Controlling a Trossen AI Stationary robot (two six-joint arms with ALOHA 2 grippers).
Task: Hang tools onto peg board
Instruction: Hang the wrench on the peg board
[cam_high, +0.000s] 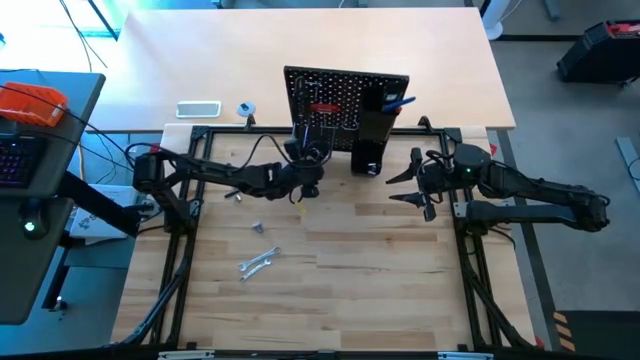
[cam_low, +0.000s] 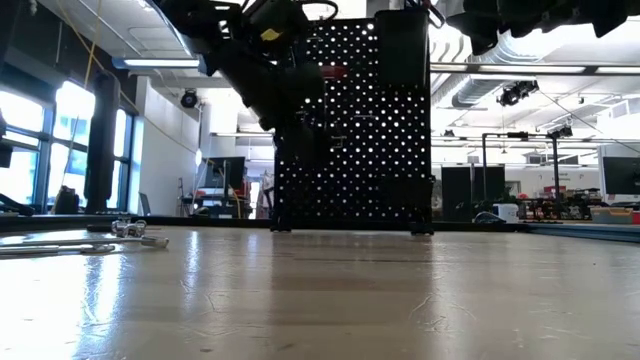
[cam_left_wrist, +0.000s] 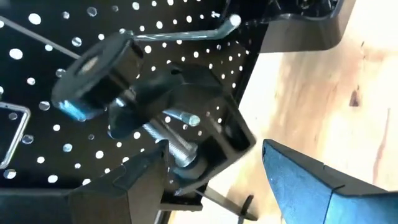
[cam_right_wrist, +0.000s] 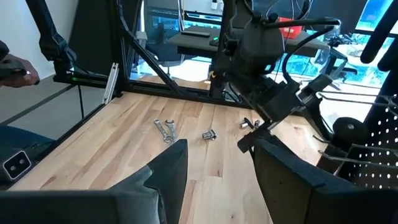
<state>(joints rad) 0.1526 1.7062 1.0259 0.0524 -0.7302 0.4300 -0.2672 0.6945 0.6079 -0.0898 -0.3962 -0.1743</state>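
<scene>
On the wooden table (cam_high: 400, 260) the peg board (cam_high: 345, 95) stands upright, the black C-clamp (cam_left_wrist: 168, 118) against its face; my left tool (cam_high: 308, 186), fingers apart, should back straight off without snagging it, while my right tool (cam_high: 420, 185) waits open beside.

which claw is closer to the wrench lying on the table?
Left. The left claw sits at the peg board, up-board and a little right of the wrench. The right claw waits at the table's right side, clearly farther across.
</scene>
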